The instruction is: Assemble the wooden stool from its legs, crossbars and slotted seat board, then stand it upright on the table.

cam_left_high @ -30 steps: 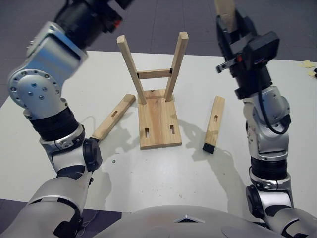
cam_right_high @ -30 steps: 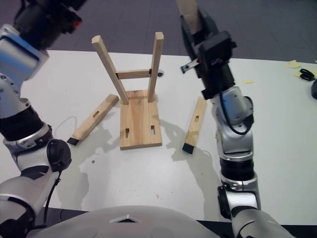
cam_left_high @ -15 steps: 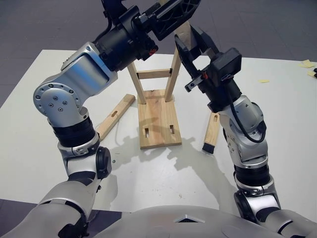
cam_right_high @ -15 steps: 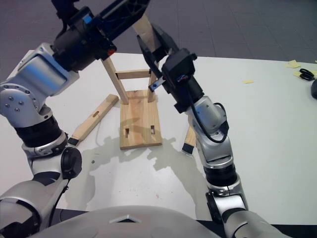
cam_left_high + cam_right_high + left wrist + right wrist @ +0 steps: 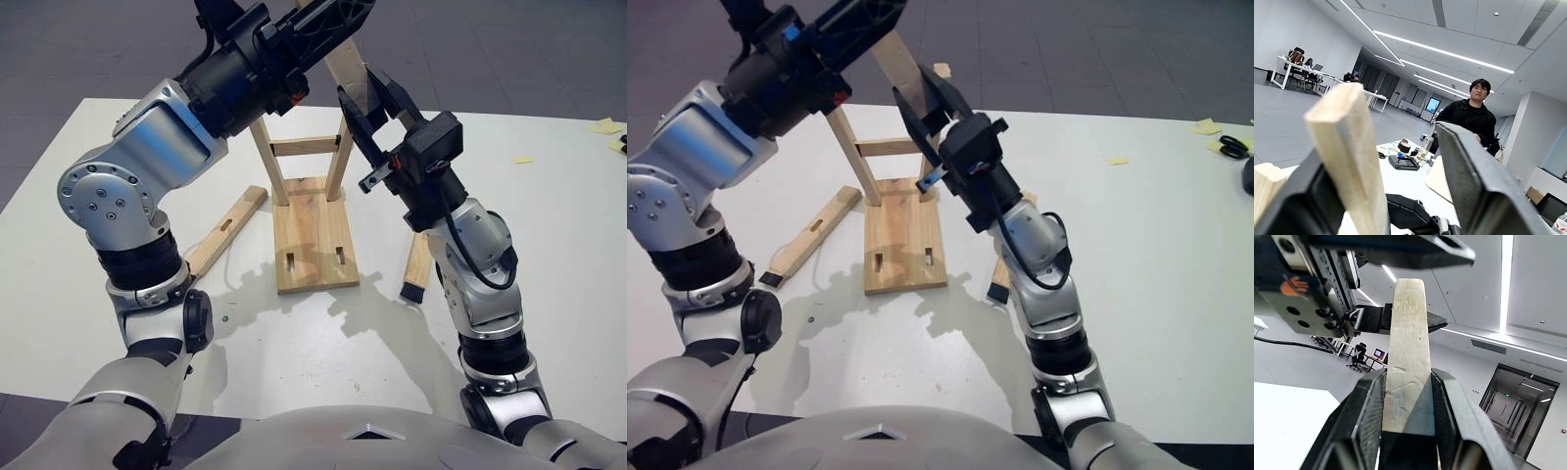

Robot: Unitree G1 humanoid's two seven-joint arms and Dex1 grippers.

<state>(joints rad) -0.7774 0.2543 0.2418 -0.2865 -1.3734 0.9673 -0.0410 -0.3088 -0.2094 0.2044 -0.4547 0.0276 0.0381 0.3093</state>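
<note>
The slotted seat board point(image 5: 313, 240) lies flat mid-table with two legs point(image 5: 270, 162) standing in its far end, joined by a crossbar point(image 5: 304, 147). Above them my right gripper point(image 5: 362, 91) is shut on a loose wooden crossbar point(image 5: 345, 64), held tilted; the right wrist view has the same crossbar point(image 5: 1409, 333) clamped between both fingers. My left gripper point(image 5: 338, 20) is raised beside it, open, its fingers straddling the crossbar's upper end point(image 5: 1347, 147) with a wide gap on one side. One loose leg point(image 5: 225, 230) lies left of the board; another point(image 5: 419, 269) lies right, partly behind my right arm.
The white table point(image 5: 294, 352) has bare room in front of the board and on both sides. Yellow paper scraps point(image 5: 607, 125) and a dark tool point(image 5: 1232, 145) lie at the far right edge.
Both arms swung in over the board. The right gripper carried the crossbar from just right of the board to above the standing legs, and the left gripper came around its upper end.
</note>
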